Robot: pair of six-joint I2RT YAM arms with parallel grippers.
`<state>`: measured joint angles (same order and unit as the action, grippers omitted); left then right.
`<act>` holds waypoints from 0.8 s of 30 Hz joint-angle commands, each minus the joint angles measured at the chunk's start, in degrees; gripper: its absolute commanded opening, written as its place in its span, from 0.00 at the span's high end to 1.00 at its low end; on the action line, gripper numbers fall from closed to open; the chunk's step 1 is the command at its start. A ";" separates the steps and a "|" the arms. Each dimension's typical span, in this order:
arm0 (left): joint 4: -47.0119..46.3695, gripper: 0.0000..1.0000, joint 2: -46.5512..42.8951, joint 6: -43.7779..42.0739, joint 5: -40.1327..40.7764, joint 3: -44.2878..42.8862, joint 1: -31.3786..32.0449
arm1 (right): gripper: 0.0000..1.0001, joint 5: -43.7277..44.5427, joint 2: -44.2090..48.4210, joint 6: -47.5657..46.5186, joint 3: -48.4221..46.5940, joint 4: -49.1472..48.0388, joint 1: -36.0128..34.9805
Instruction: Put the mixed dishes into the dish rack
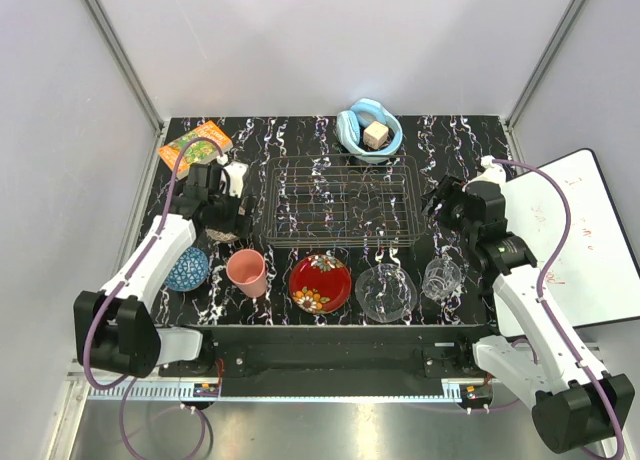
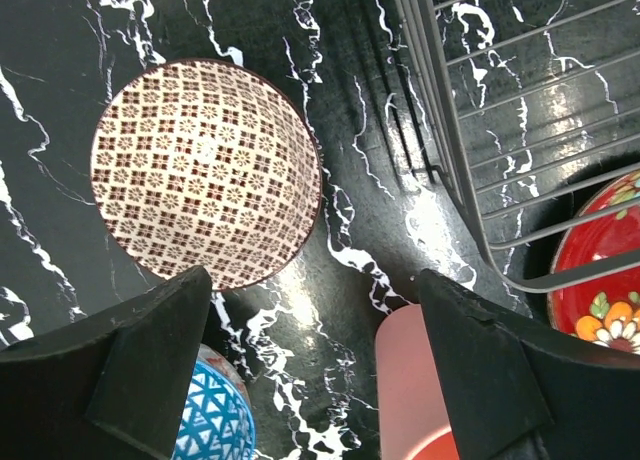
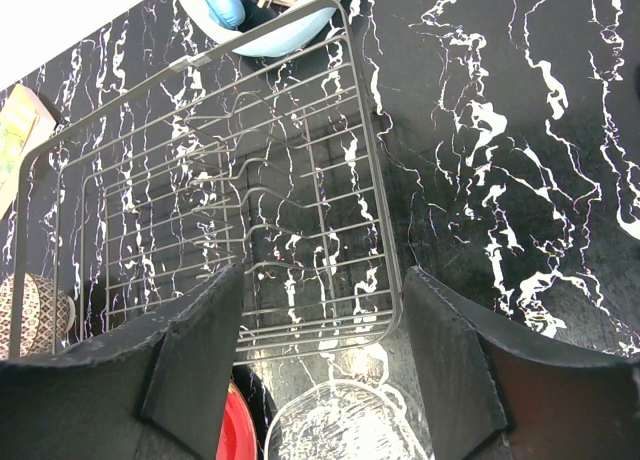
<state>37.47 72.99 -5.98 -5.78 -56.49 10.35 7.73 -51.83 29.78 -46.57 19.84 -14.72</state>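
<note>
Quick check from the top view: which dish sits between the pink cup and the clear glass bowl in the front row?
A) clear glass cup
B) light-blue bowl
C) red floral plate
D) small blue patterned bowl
C: in the top view the red floral plate lies directly between the pink cup on its left and the clear glass bowl on its right.

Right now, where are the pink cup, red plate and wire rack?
pink cup (image 1: pixel 246 270): top view, its open mouth.
red plate (image 1: pixel 320 283): top view, centre of its face.
wire rack (image 1: pixel 343 202): top view, its floor grid.
</note>
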 commanded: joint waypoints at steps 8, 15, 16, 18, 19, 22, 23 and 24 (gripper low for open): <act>-10.83 0.21 4.87 -2.72 8.23 0.94 0.02 | 0.31 0.45 -0.29 -1.39 -0.63 -0.15 -1.01; -13.30 0.23 8.22 -3.51 7.90 2.17 0.28 | 0.31 0.62 -0.46 -1.57 -0.90 -0.23 -1.10; -13.30 0.23 8.31 -3.51 7.63 2.69 0.46 | 0.31 0.62 -0.46 -1.48 -0.89 -0.15 -1.10; -13.74 0.23 8.92 -3.51 7.28 3.40 0.90 | 0.31 0.71 -0.55 -1.48 -0.63 -0.23 -1.10; -13.83 0.23 9.27 -3.43 7.28 3.49 1.25 | 0.31 0.71 -0.64 -1.48 -0.63 -0.24 -1.10; -14.44 0.24 10.06 -3.25 7.36 4.02 1.60 | 0.31 0.71 -0.72 -1.22 -0.45 -0.15 -1.19; -14.71 0.24 10.50 -3.08 7.36 4.02 1.60 | 0.31 0.80 -0.72 -1.30 -0.37 -0.23 -1.27; -15.06 0.25 10.77 -2.99 7.45 4.19 1.60 | 0.31 0.89 -0.72 -1.22 -0.37 -0.24 -1.28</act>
<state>26.20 82.72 -8.69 1.34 -52.84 11.62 7.90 -52.49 29.19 -46.57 19.84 -15.31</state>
